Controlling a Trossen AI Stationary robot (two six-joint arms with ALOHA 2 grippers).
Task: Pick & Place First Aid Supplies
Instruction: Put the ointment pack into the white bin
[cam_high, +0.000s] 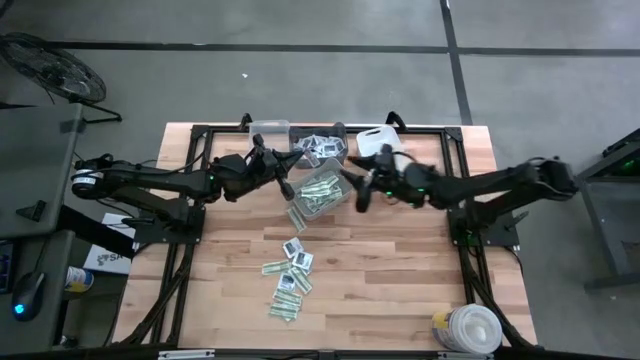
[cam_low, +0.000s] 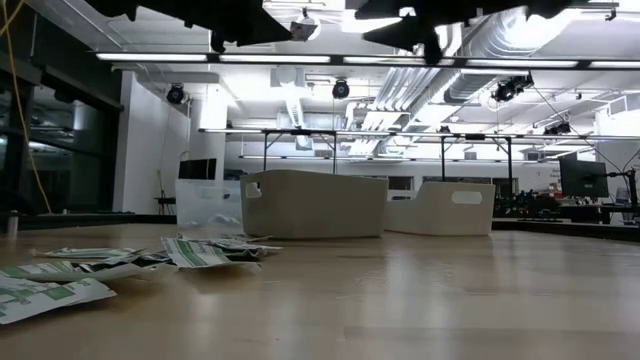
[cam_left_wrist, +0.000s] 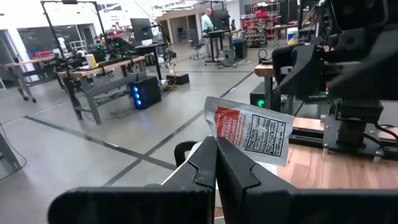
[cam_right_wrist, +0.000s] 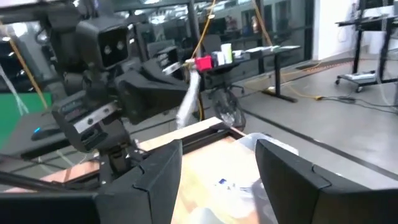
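Note:
My left gripper (cam_high: 274, 166) hangs over the bins at the table's far middle, shut on a squarish white packet (cam_left_wrist: 252, 132) with an orange-red patch and dark print. The packet also shows edge-on in the right wrist view (cam_right_wrist: 186, 102). My right gripper (cam_high: 359, 191) is open and empty, facing the left one across the bin of green-and-white strips (cam_high: 320, 192). More packets (cam_high: 290, 272) lie flat and scattered on the wood at the table's middle. A dark bin (cam_high: 322, 149) holds white packets. My left gripper pinches the packet between its two shut fingers at the packet's lower edge, near the orange-red end (cam_left_wrist: 219, 142). The packet stands up beyond the fingertips, tilted and lifted clear of the bins and the table.
A clear bin (cam_high: 268, 128) and a white bin (cam_high: 379, 139) stand at the far edge; the bins show in the low view too (cam_low: 315, 204). A big round white tub (cam_high: 470, 329) stands at the near right corner. Bare wood (cam_high: 400, 270) lies right of the scattered packets.

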